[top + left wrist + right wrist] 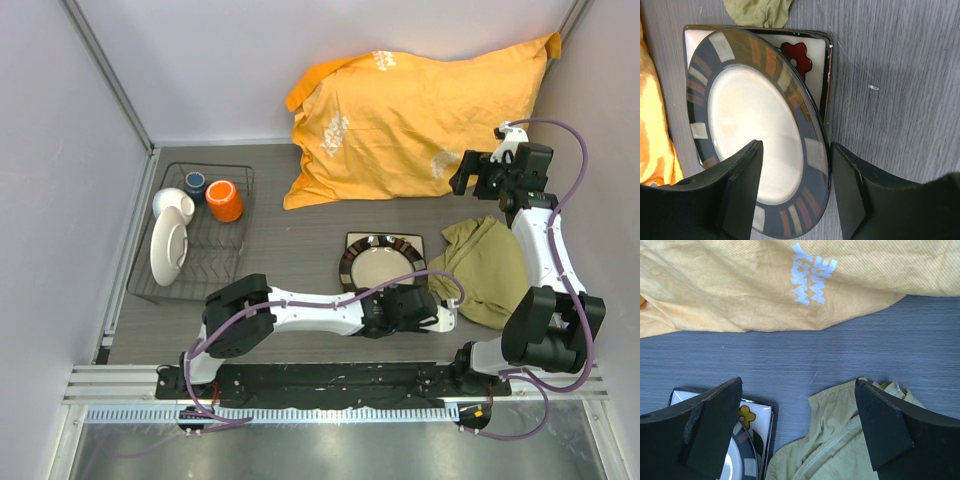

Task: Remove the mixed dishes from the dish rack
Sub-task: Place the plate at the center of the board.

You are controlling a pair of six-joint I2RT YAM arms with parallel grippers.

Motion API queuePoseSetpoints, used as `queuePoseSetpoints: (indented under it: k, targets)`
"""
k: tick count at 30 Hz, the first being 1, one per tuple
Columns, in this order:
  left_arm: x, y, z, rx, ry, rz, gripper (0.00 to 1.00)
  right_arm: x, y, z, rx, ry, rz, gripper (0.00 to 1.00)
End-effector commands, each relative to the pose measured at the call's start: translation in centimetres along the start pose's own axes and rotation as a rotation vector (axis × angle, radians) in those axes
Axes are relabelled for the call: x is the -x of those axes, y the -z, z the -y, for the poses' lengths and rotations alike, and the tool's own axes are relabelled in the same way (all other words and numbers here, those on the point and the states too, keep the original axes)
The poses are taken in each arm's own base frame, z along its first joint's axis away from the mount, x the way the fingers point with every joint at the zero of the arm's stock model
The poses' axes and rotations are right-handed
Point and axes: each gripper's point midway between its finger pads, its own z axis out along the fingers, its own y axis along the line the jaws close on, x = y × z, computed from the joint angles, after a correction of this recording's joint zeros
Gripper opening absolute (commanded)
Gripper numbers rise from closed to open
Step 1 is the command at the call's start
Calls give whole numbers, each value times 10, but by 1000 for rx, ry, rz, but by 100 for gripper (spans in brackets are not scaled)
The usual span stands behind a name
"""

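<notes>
The dark wire dish rack (240, 236) stands at the left. It holds the small dark blue cup (194, 183), the orange mug (224, 201), a white plate (168, 248) on edge and a smaller white dish (172, 203). The round dark-rimmed plate (750, 125) lies on the square flowered plate (812, 47) at the table's middle (383, 262). My left gripper (796, 150) is open. One finger is over the round plate's white centre and the other is outside its rim. My right gripper (799, 385) is open and empty, held high at the right (490, 175).
A large orange cloth (420, 110) lies at the back. A crumpled olive cloth (490, 265) lies just right of the stacked plates and shows below the right gripper (840, 440). White walls close the table on the left, back and right.
</notes>
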Motion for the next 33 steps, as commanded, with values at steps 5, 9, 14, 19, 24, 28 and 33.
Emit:
queuePoseSetpoints:
  k: [5, 9, 14, 19, 24, 28, 33]
  targets:
    - [16, -1, -17, 38, 43, 48, 59, 14, 2, -1, 11, 24, 40, 100]
    - [14, -3, -18, 34, 43, 46, 60, 14, 2, -1, 9, 24, 42, 100]
    - [13, -5, -15, 17, 42, 43, 63, 13, 2, 0, 6, 24, 39, 100]
    - [13, -5, -13, -2, 45, 40, 67, 13, 2, 0, 6, 24, 38, 100]
    - [16, 1, -12, -19, 61, 48, 73, 14, 2, -1, 9, 24, 38, 100]
    - [21, 8, -12, -45, 81, 55, 75, 13, 2, -1, 11, 23, 36, 100]
    - [26, 16, -14, -62, 85, 67, 77, 13, 2, -1, 11, 23, 36, 100]
